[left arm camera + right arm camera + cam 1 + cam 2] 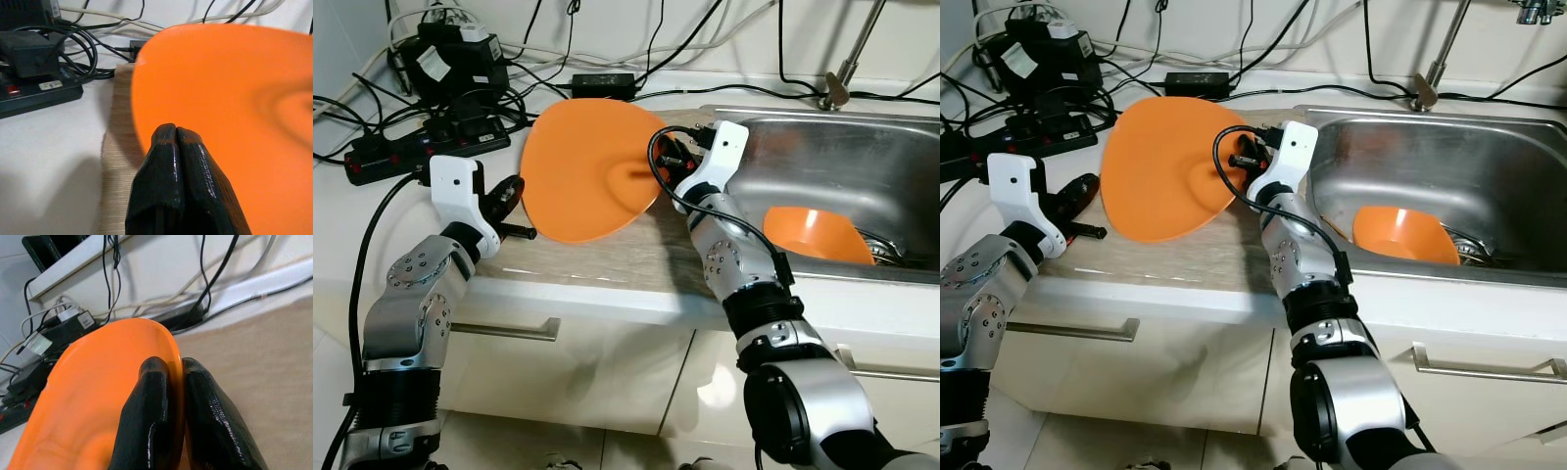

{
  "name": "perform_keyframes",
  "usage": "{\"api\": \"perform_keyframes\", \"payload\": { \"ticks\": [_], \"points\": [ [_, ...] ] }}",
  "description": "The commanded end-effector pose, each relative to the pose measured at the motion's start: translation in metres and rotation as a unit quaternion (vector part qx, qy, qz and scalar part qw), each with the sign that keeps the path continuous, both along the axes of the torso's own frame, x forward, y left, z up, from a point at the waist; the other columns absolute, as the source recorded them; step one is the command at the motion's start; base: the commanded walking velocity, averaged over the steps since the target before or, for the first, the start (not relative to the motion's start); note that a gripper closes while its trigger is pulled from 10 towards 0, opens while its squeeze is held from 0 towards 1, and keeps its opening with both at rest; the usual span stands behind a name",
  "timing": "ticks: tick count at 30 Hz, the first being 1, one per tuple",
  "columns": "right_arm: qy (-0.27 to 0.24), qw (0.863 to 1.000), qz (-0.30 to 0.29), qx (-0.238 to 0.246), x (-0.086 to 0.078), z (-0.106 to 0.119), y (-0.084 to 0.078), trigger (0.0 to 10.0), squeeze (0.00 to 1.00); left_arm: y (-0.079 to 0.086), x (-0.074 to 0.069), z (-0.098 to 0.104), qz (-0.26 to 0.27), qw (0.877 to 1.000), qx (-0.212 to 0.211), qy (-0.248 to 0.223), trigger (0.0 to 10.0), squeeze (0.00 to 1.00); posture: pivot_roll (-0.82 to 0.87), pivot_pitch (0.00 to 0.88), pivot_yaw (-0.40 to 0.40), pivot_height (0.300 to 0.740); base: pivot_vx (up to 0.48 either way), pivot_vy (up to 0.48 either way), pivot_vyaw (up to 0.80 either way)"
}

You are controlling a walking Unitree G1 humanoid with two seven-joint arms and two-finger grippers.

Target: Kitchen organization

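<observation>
A large orange plate point(585, 168) is tilted up over the beige mat point(597, 257) on the counter. My right gripper point(174, 372) is shut on the plate's right rim, one finger on each face. My left gripper point(176, 133) sits at the plate's left edge with its fingers pressed together, empty, close to the rim. An orange bowl point(815, 233) lies in the steel sink point(862, 147) at the right.
Black power strips, adapters and tangled cables point(440, 88) crowd the counter's back left. A tap point(842, 73) stands behind the sink. Cabinet drawers with a metal handle point(504, 331) are below the counter edge.
</observation>
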State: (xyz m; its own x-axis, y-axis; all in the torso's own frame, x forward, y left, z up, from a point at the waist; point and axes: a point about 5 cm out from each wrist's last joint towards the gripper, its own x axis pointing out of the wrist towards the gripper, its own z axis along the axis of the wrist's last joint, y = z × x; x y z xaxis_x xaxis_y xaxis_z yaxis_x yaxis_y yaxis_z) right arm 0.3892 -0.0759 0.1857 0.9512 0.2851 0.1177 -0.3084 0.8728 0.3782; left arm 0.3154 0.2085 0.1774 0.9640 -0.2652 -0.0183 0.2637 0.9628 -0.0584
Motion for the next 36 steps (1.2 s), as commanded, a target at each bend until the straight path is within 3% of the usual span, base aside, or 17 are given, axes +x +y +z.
{"api": "perform_keyframes", "payload": {
  "ticks": [1,13,18,36],
  "points": [
    [-0.005,1.0,-0.015,-0.019,0.003,0.003,-0.007,0.0,0.0,-0.002,0.004,0.003,0.001,1.0,0.003,-0.003,10.0,0.0,0.02,0.0,0.017,0.715,0.0,0.0,0.0],
    [-0.027,0.998,-0.047,-0.028,0.012,0.018,-0.029,0.0,0.0,-0.008,0.005,0.004,-0.004,1.0,-0.01,-0.006,10.0,0.0,0.01,0.0,0.02,0.715,0.0,0.0,0.0],
    [-0.039,0.996,-0.062,-0.041,0.013,0.022,-0.039,0.0,0.0,-0.022,0.005,0.001,-0.018,1.0,-0.017,-0.006,10.0,0.0,0.0,0.0,0.025,0.715,0.0,0.0,0.0],
    [-0.1,0.982,-0.135,-0.084,0.017,0.052,-0.08,0.0,0.0,-0.027,0.006,-0.003,-0.02,1.0,-0.016,-0.001,10.0,0.0,0.0,0.0,0.025,0.715,0.0,0.0,0.0]
  ]
}}
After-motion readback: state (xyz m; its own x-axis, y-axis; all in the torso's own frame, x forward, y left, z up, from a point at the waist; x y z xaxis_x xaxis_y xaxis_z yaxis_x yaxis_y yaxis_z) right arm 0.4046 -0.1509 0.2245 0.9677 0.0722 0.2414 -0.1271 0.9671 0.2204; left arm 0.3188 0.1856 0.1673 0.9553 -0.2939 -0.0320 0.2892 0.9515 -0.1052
